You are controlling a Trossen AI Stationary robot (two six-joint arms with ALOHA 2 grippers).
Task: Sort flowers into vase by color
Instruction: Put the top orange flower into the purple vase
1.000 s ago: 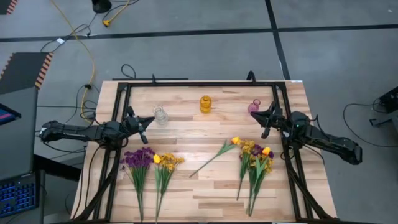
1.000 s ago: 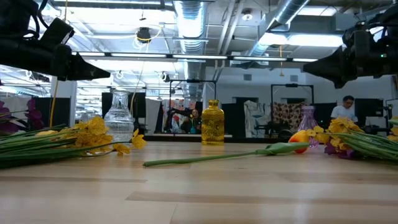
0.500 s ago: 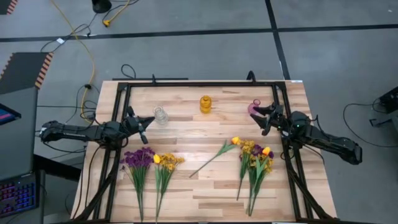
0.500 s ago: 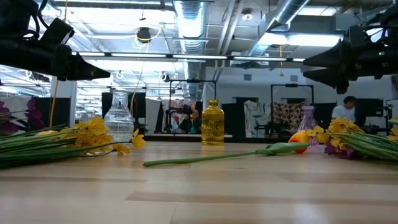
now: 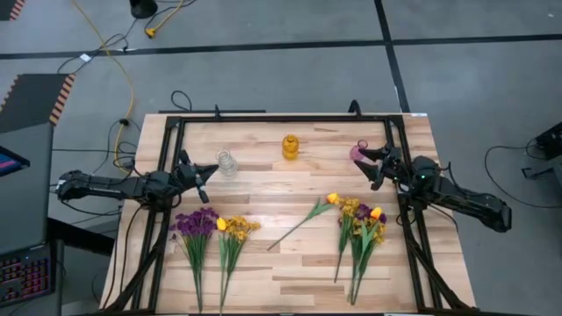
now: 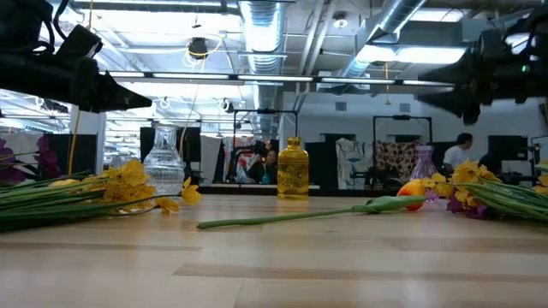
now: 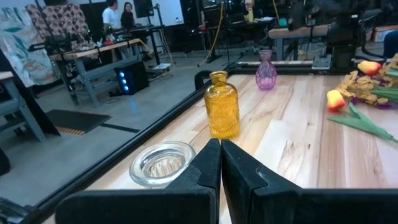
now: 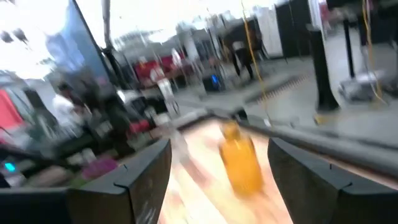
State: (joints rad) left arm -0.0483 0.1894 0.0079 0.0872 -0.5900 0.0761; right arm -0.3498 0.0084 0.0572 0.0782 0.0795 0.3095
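Right gripper (image 5: 368, 164) is raised above the table (image 5: 290, 272), fingers spread wide (nothing between them), the arm reaching in from the right edge with its tip just beside the purple vase (image 5: 358, 151). Left gripper (image 5: 209, 170) is raised too, fingers pressed together, tip near the clear glass vase (image 5: 226, 162). Amber vase (image 5: 290, 147) stands between the two. Flowers lie flat: purple bunch (image 5: 196, 223) and yellow bunch (image 5: 237, 229) at left, single tulip (image 5: 330, 199) mid-table, mixed pile (image 5: 363, 216) at right.
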